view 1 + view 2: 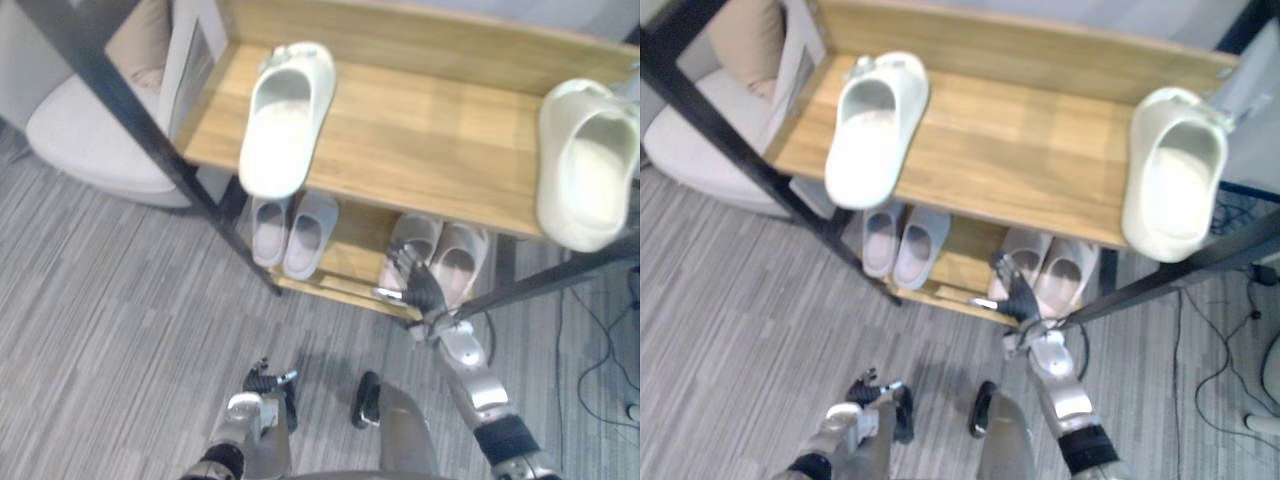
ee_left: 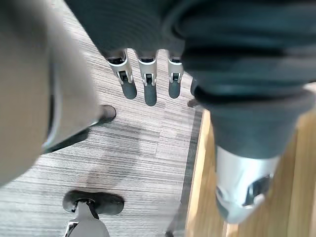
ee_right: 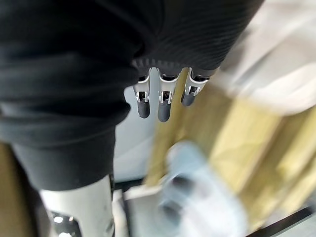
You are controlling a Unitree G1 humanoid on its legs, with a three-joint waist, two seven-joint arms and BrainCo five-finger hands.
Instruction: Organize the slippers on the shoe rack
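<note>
Pale-wood shoe rack with a black metal frame [image 1: 430, 140] stands on a grey striped carpet floor [image 1: 120, 300]. On its top shelf lie two cream moulded slippers, well apart: the left cream slipper [image 1: 285, 115] and the right cream slipper [image 1: 590, 165], both overhanging the front edge. On the lower shelf sit a pale grey slipper pair [image 1: 292, 232] and, to its right, a beige slipper pair [image 1: 455, 255]. The right robot hand [image 1: 420, 287] is at the lower shelf's front edge, before the beige pair, fingers relaxed and spread, grasping nothing; whether it touches them cannot be told. The left robot hand [image 1: 268, 385] hangs low over the carpet, fingers straight, released.
</note>
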